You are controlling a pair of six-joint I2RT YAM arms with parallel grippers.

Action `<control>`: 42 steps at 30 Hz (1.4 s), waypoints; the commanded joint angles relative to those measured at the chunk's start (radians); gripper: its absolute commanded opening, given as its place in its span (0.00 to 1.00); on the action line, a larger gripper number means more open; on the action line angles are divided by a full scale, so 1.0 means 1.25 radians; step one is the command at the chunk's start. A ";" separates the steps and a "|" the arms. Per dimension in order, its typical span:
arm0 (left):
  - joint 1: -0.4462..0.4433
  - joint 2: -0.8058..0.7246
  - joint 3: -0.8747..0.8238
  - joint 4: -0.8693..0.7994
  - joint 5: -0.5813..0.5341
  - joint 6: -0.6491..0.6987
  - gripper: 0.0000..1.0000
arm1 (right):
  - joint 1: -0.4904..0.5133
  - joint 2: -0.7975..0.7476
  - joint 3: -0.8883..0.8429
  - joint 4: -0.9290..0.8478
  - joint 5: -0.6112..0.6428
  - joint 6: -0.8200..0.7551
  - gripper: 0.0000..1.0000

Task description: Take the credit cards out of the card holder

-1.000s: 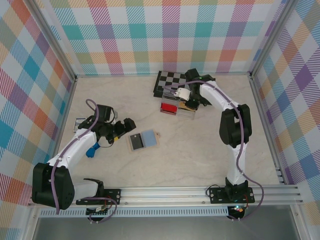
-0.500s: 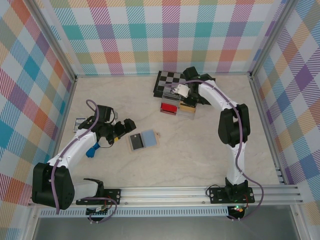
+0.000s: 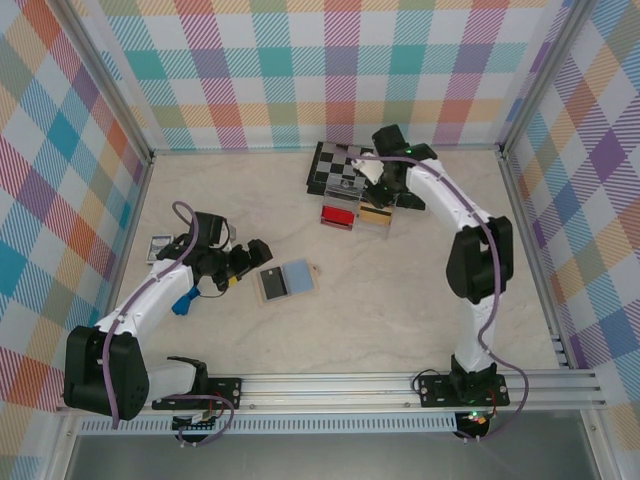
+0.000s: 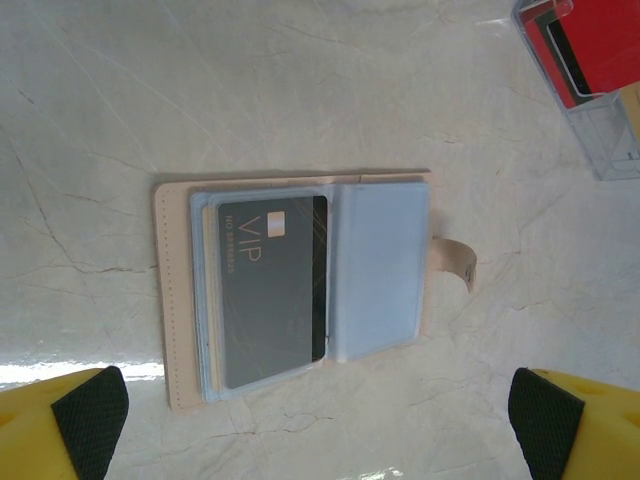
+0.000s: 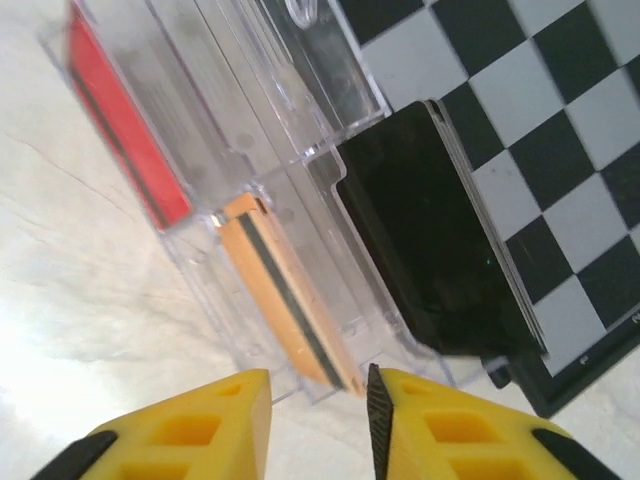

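Observation:
The card holder (image 4: 300,300) lies open and flat on the table, two light blue panels with tan edging and a small tab. A dark grey credit card (image 4: 272,290) marked VIP sits in its left panel. My left gripper (image 4: 318,425) hovers over it, open wide, its fingertips at the bottom corners; from above, the left gripper (image 3: 248,262) sits just left of the card holder (image 3: 287,281). My right gripper (image 5: 318,420) is open at the near end of an orange-tan credit card (image 5: 285,300) standing in the clear tray (image 5: 240,190). A red credit card (image 5: 125,140) stands in the tray's far slot.
A chessboard (image 3: 340,160) lies behind the clear tray (image 3: 357,212), with a stack of black cards in the tray slot next to it. A blue object (image 3: 182,300) and a small patterned box (image 3: 158,245) lie by the left arm. Checked walls close in the table.
The right gripper's jaws have parted and the arm has drawn back toward the chessboard, leaving the orange-tan card in the tray. The left arm has held still.

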 commanded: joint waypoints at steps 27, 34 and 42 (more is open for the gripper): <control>-0.088 0.121 -0.062 0.119 -0.087 -0.147 0.30 | 0.349 0.038 -0.233 0.305 -0.321 0.854 0.31; -0.088 0.174 -0.051 0.145 -0.076 -0.149 0.19 | 0.349 0.119 -0.178 0.303 -0.369 0.858 0.25; -0.088 0.202 -0.050 0.145 -0.073 -0.138 0.14 | 0.349 0.190 -0.122 0.268 -0.387 0.845 0.23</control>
